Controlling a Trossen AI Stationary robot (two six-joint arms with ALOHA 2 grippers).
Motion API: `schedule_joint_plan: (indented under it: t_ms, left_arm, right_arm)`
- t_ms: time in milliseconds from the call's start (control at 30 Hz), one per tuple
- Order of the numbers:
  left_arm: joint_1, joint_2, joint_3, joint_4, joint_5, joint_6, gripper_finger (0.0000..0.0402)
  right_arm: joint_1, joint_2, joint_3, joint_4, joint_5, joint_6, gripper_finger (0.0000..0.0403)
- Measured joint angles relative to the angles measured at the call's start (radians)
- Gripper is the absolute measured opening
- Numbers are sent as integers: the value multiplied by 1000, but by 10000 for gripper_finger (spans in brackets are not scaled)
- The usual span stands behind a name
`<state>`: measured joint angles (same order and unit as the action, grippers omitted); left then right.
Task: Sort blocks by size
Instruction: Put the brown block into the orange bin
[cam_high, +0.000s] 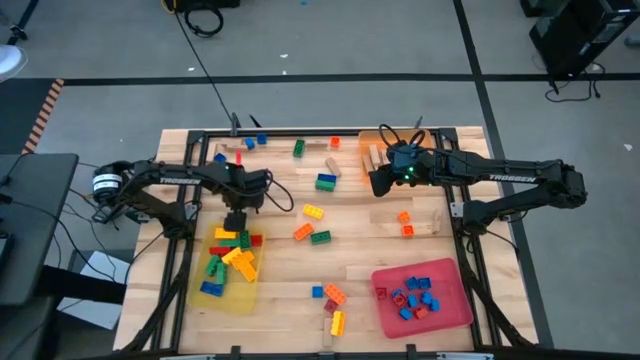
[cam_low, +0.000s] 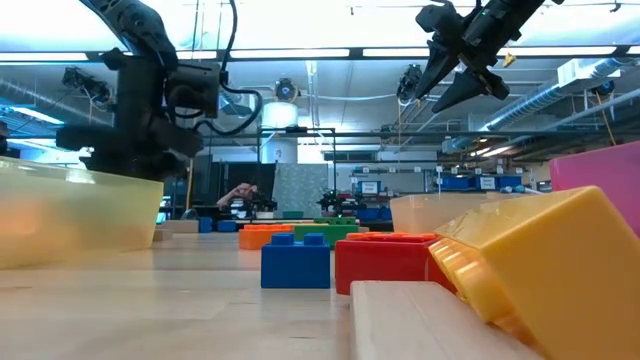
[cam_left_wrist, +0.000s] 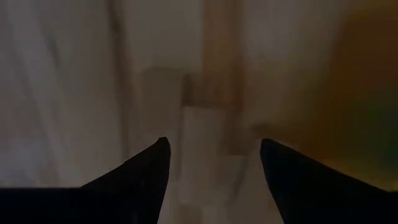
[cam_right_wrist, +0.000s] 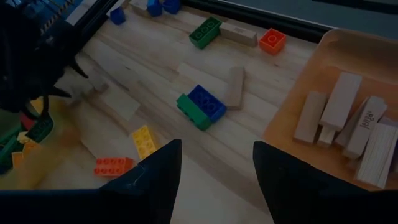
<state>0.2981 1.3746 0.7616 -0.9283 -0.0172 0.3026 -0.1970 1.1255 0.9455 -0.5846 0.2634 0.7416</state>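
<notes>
Overhead, left end effector (cam_high: 234, 221) spread above the yellow tray's (cam_high: 228, 298) top edge, right end effector (cam_high: 381, 183) spread, empty.

Left wrist view: desk surface (cam_left_wrist: 74, 93) blurred, nothing identifiable. Low view: yellow block (cam_low: 540, 260) cut off at right edge; person (cam_low: 240, 197) in background too small to tell.

Colourful blocks (cam_high: 318, 210) lie scattered on the table; tan wooden blocks (cam_right_wrist: 348, 124) lie side by side
</notes>
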Motion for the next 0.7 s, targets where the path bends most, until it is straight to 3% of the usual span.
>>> schedule_joint_plan:
  t_ms: [133,333,700]
  left_arm:
    - [-17,0,0,-22,104,-3,257]
    - [-68,0,0,-61,168,-69,257]
    - [-111,-3,0,-101,166,-130,257]
  right_arm:
    - [0,0,0,0,0,-10,213]
    - [0,0,0,0,0,-24,213]
    - [-1,0,0,0,0,-65,213]
